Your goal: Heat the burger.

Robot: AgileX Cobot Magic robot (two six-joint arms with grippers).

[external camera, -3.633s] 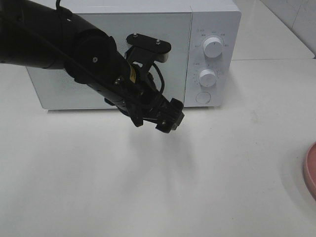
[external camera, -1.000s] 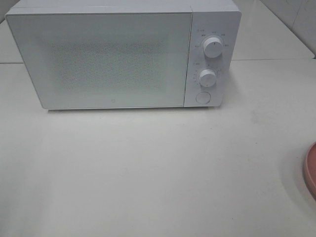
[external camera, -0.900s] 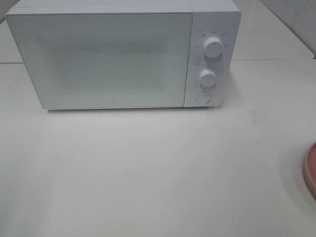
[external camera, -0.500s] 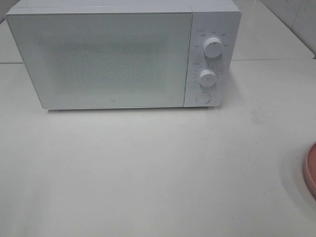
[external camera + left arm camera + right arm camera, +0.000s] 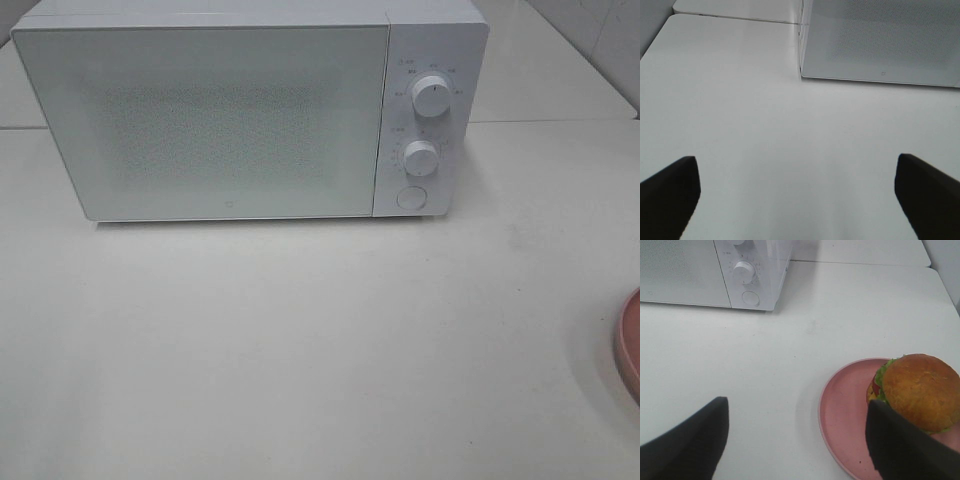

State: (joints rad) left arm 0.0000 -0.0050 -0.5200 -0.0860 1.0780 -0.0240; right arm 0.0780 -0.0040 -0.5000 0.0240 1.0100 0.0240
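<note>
comparing earlier: left arm gone from microwave [image 5: 240,115] front.

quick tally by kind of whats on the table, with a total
microwave: 1
burger: 1
pink plate: 1
total: 3

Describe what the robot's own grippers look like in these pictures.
Only fingertips show, none of the arms. The left gripper has two plain black fingers, broad and wedge-shaped, with smooth matte faces. The right gripper looks the same: two dark, blunt fingers. No cables, markings or coloured parts are in view.
</note>
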